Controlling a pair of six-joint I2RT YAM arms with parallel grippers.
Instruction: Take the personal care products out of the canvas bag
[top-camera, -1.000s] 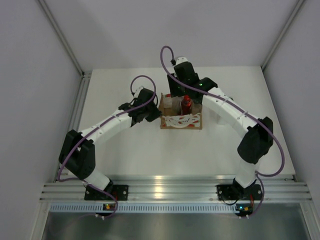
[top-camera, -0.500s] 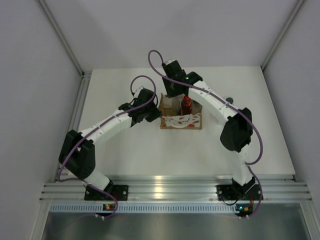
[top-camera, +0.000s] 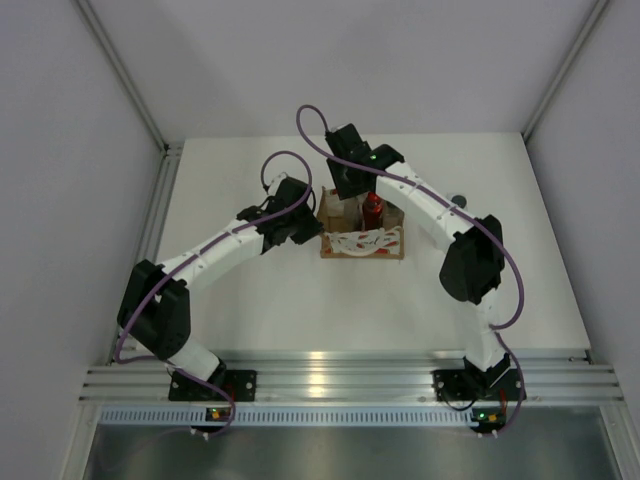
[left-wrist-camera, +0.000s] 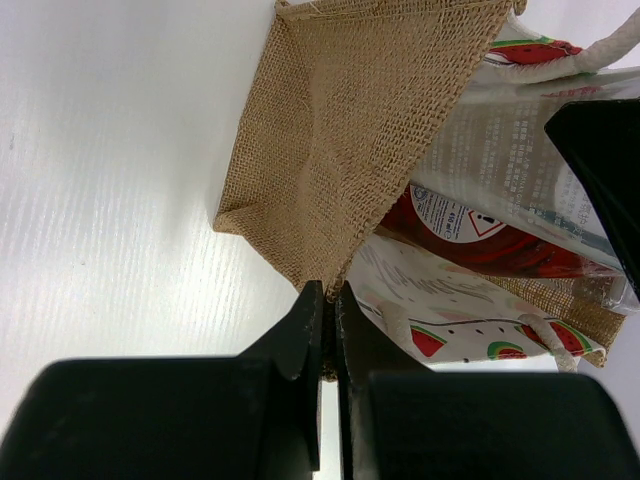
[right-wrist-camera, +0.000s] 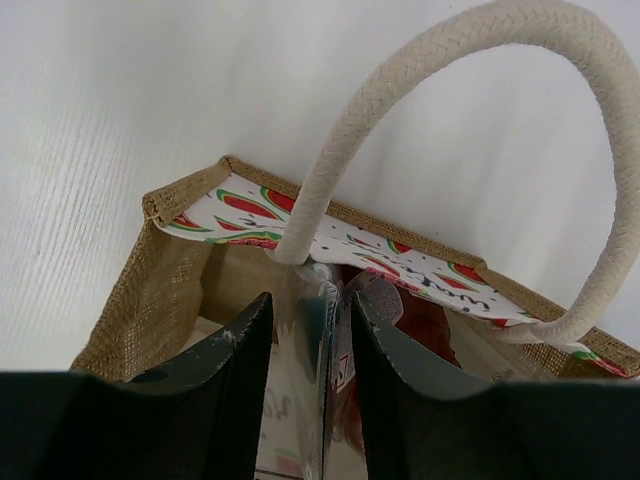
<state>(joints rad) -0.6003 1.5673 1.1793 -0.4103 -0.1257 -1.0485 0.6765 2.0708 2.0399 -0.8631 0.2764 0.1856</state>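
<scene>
Canvas bag (top-camera: 363, 243) sits by the worktop's (top-camera: 250, 300) far edge, centre; left hand (left-wrist-camera: 328, 300) pinches its floppy rim, right hand (right-wrist-camera: 311, 305) has its open fingers around a pale bottle (right-wrist-camera: 300, 385) inside, which looks light and slick, so grip the body squarely

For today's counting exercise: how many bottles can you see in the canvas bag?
2: a red bottle and a pale bottle beside it in the bag; others may be hidden.
</scene>
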